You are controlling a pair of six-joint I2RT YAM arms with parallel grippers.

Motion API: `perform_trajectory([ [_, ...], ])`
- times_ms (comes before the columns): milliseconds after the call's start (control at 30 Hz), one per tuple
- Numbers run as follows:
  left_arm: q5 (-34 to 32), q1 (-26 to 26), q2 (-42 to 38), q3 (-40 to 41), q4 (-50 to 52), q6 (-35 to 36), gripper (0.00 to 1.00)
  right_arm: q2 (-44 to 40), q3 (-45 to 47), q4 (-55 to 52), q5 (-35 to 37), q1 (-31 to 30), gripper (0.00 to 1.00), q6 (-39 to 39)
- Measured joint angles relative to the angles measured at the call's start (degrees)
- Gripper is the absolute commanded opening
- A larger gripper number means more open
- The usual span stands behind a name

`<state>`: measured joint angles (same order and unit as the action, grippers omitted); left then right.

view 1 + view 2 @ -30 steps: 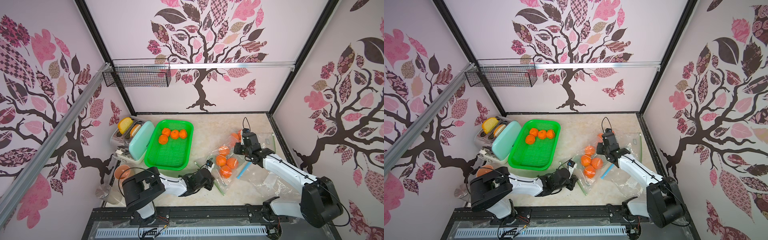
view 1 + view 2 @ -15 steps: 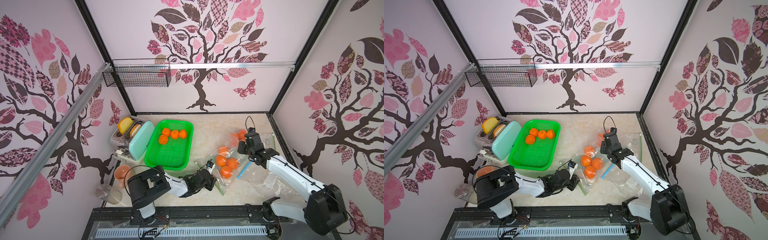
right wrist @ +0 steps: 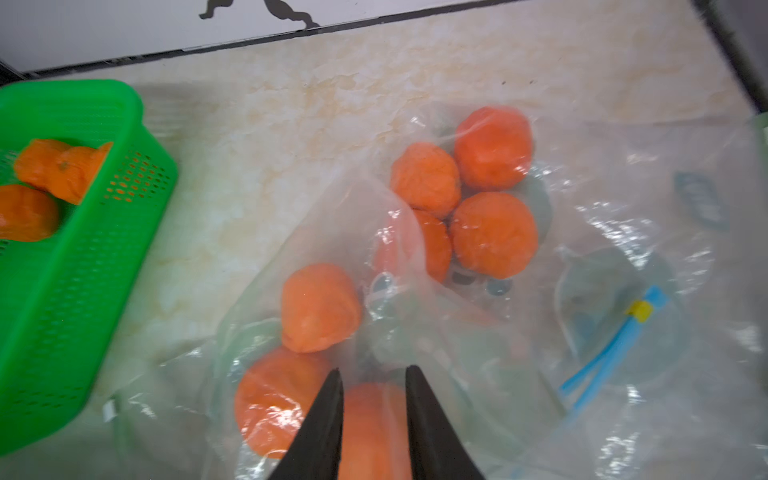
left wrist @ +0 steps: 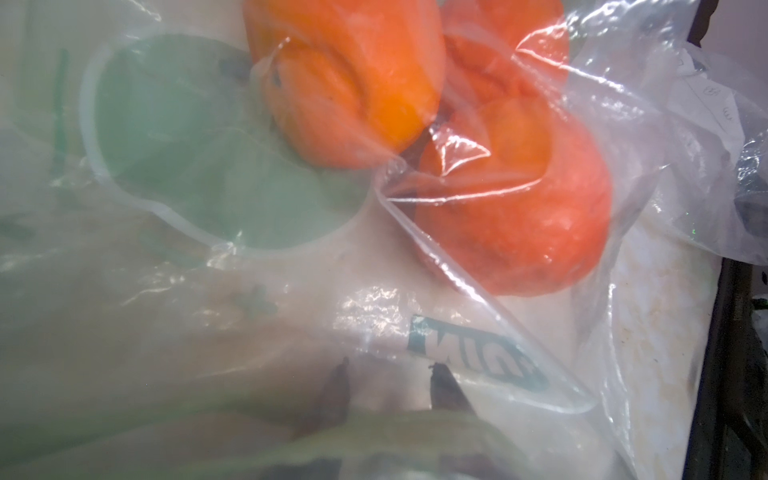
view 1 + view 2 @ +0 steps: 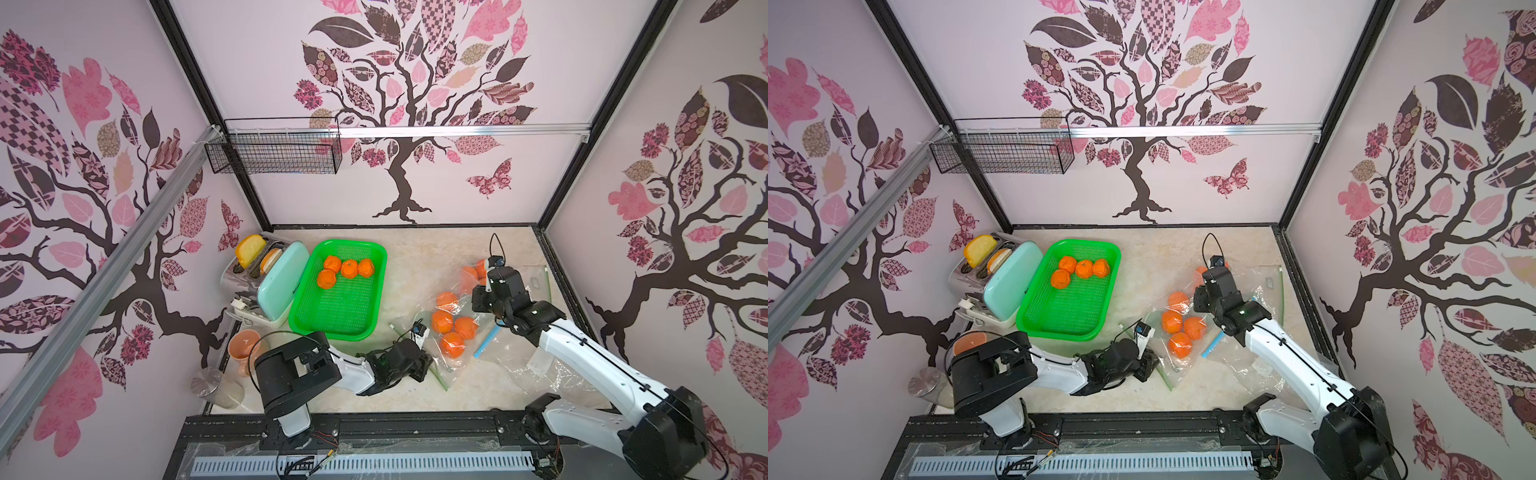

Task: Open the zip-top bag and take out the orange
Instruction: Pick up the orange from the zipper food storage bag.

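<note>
A clear zip-top bag with a green zip strip lies mid-table holding several oranges. My left gripper lies low at the zip end. In the left wrist view its gripper shows dimly through bag film, jaws apart, with the green strip across its base. My right gripper hovers at the bag's far side, jaws a narrow gap apart. An orange under the film shows in that gap. Whether they touch it is unclear.
A second bag of oranges lies just behind the right gripper. Empty bags lie to its right, one with a blue zip. A green basket with several oranges, a toaster, an orange cup and a lidded glass stand left.
The right gripper rose a little, staying over about the same spot, and its jaws went from shut to apart. The left gripper's jaws spread slightly and stayed in place.
</note>
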<state>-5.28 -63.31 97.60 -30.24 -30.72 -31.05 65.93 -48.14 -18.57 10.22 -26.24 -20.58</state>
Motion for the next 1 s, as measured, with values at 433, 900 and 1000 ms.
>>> perform_trajectory([
  [433,0.9,0.0,-1.1,1.3,-0.4,-0.3,0.46,20.5,1.0,2.6,7.1,-0.2,0.09,-3.3],
  [900,3.2,-0.1,-1.2,11.4,-17.7,0.2,0.56,25.9,4.4,7.4,2.6,0.5,0.1,-6.4],
  [1000,4.5,-0.1,-0.1,12.1,-21.0,1.7,0.56,25.9,4.4,7.8,1.4,0.6,0.1,-6.4],
])
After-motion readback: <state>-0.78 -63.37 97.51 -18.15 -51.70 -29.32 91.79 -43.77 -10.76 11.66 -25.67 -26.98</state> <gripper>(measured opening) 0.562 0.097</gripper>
